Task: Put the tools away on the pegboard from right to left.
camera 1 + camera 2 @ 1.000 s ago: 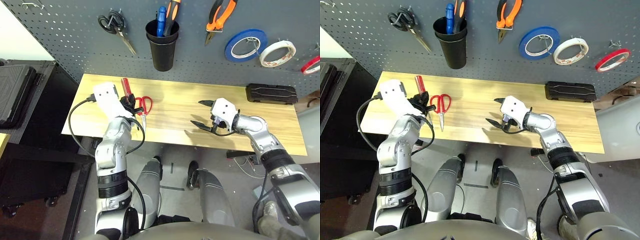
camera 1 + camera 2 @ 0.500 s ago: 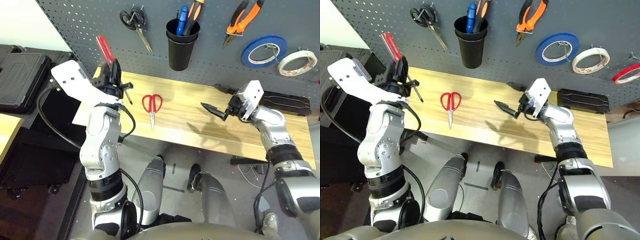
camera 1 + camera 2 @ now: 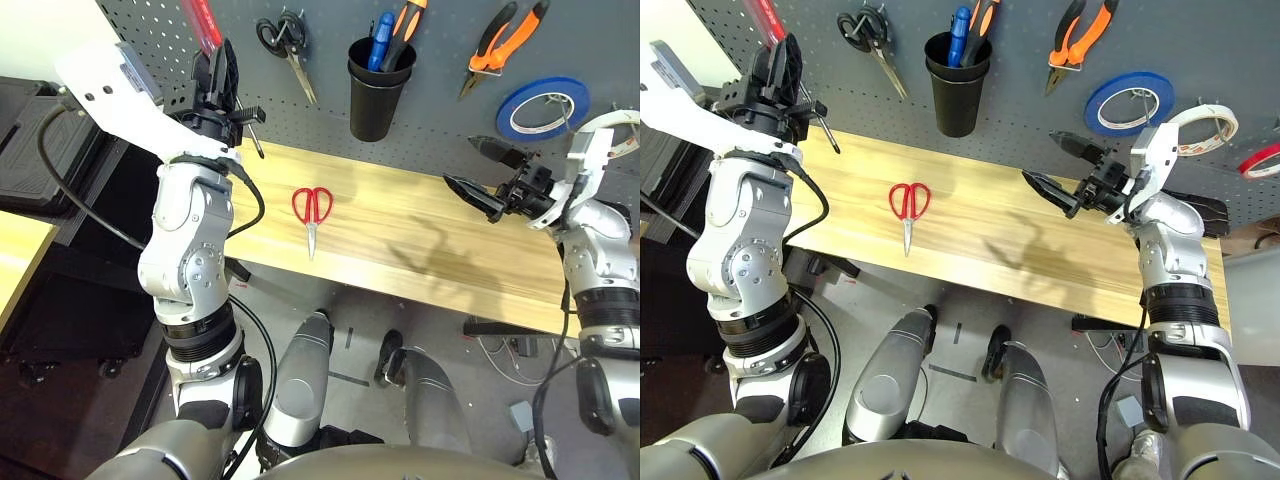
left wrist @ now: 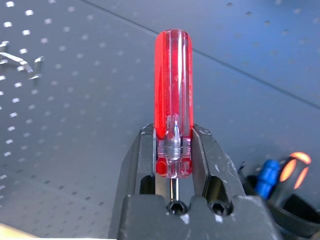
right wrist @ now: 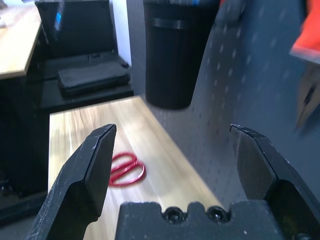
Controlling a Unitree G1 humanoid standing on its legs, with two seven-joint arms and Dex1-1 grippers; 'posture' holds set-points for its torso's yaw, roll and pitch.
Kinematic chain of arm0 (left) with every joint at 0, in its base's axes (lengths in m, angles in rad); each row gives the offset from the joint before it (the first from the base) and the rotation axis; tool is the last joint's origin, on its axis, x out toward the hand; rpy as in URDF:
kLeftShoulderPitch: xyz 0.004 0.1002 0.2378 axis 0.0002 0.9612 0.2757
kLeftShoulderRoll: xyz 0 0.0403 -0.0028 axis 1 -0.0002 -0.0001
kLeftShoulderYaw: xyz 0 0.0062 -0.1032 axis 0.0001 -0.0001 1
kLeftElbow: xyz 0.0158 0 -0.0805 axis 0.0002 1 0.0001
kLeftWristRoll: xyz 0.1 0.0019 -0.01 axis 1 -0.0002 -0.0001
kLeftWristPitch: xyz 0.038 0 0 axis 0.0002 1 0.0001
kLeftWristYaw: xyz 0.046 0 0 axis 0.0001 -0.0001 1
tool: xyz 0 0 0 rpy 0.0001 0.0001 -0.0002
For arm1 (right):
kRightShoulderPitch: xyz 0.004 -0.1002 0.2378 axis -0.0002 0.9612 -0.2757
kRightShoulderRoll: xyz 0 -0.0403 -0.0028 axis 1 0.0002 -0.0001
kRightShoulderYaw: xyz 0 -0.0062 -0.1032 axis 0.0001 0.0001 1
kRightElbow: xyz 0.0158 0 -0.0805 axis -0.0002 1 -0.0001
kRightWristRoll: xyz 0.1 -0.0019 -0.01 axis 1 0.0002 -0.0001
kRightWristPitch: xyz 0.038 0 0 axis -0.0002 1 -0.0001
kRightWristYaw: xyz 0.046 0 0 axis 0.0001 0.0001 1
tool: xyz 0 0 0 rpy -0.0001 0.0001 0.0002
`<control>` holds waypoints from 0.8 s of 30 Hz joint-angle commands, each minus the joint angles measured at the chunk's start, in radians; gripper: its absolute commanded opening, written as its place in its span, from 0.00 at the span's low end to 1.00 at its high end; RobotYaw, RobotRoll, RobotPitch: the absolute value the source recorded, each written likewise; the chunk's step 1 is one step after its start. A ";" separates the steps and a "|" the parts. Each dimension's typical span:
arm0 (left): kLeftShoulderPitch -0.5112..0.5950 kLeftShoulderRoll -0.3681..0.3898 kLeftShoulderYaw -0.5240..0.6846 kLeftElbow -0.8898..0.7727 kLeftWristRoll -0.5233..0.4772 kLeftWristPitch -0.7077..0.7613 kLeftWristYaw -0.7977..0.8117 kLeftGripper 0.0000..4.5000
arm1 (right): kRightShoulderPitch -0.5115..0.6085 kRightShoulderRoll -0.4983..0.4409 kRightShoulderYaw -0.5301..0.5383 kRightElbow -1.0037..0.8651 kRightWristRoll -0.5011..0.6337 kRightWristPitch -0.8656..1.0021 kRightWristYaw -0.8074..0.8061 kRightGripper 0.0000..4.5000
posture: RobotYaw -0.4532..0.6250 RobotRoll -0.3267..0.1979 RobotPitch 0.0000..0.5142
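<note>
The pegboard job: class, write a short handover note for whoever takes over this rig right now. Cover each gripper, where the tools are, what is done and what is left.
Left gripper: shut on the red-handled screwdriver, raised in front of the pegboard.
Right gripper: open, holding nothing, raised above the table.
Done: cream tape roll and orange-and-black pliers hang on the pegboard.
Left: place the screwdriver, likely into the black cup; then hang the red-handled scissors, lying flat on the table.

Screwdriver (image 4: 173, 95) handle: glossy translucent red plastic. Pegboard (image 3: 420, 130): matt grey perforated panel. Table (image 3: 400, 240): smooth light wood grain.
</note>
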 commanded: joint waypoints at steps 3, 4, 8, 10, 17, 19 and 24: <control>-0.047 0.008 -0.009 0.063 -0.019 -0.022 -0.027 0.19 | 0.004 -0.040 -0.050 -0.057 0.042 0.066 -0.002 1.00 | 0.66 0.62 0.48; -0.057 0.009 -0.011 0.076 -0.021 -0.027 -0.033 0.19 | -0.003 -0.048 -0.058 -0.061 0.047 0.076 -0.004 1.00 | 0.65 0.62 0.48; -0.090 0.010 -0.014 0.117 -0.021 -0.048 -0.047 0.19 | -0.030 -0.073 -0.079 -0.066 0.059 0.112 -0.016 1.00 | 0.64 0.62 0.47; -0.102 0.010 -0.016 0.132 -0.020 -0.054 -0.053 0.19 | -0.042 -0.083 -0.088 -0.068 0.063 0.126 -0.019 1.00 | 0.63 0.62 0.47; -0.164 0.016 -0.021 0.193 -0.020 -0.084 -0.076 0.19 | -0.110 -0.141 -0.105 -0.065 0.072 0.178 -0.018 1.00 | 0.61 0.62 0.46; -0.187 0.020 -0.017 0.211 -0.020 -0.089 -0.079 0.19 | -0.130 -0.151 -0.105 -0.059 0.070 0.189 -0.017 1.00 | 0.61 0.62 0.46; -0.223 0.034 -0.016 0.242 -0.016 -0.102 -0.087 0.19 | -0.157 -0.166 -0.104 -0.050 0.066 0.211 -0.007 1.00 | 0.61 0.62 0.46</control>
